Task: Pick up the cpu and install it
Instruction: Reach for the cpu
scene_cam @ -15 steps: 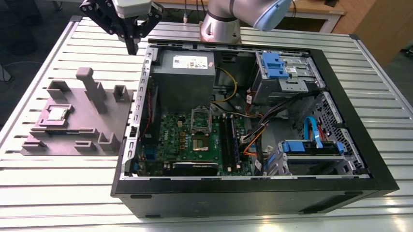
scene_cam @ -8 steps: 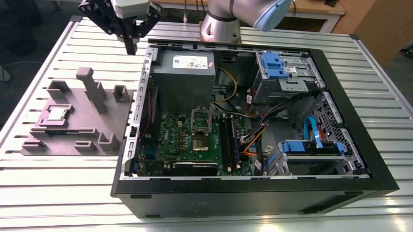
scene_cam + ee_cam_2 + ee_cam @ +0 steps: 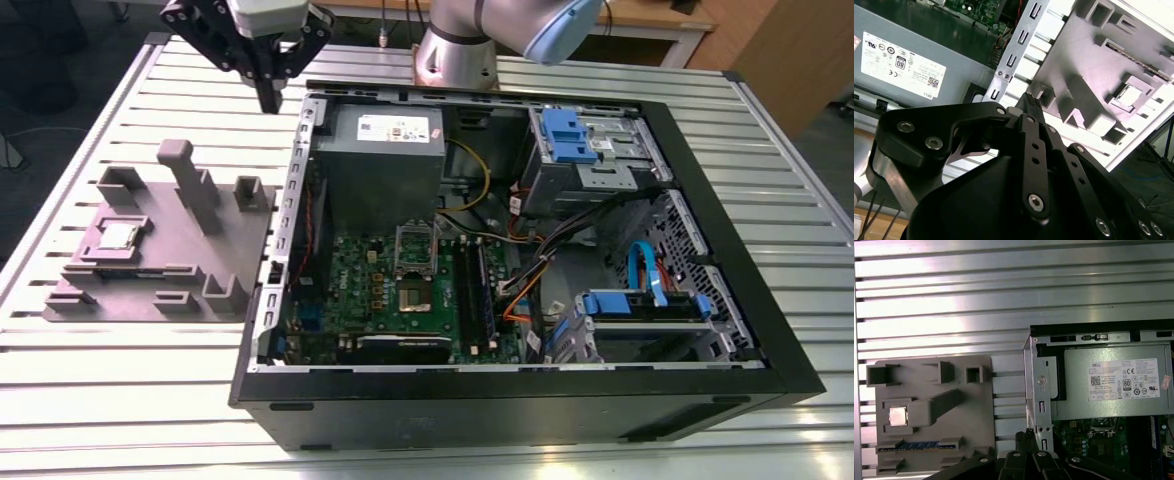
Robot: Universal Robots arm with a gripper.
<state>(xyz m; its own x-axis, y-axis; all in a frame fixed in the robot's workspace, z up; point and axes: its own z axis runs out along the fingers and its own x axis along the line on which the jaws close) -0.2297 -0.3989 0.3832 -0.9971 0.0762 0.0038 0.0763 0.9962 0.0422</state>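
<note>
Exterior view: cpu (image 3: pixel 118 236) lying in pocket of grey fixture (image 3: pixel 200 262) on table (image 3: pixel 134 400), untouched. Tool (image 3: pixel 272 100) hanging above table beside case (image 3: pixel 534 410), well apart from cpu, fingers closed, gripping nothing. Pickup, install both pending.

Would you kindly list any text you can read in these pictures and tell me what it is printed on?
On the white label of the grey metal box: "DELL" and "80", with several rows of other print and marks too small to quote reliably.
On the motherboard: fine markings, unreadable.
On the cpu: no legible text.
</note>
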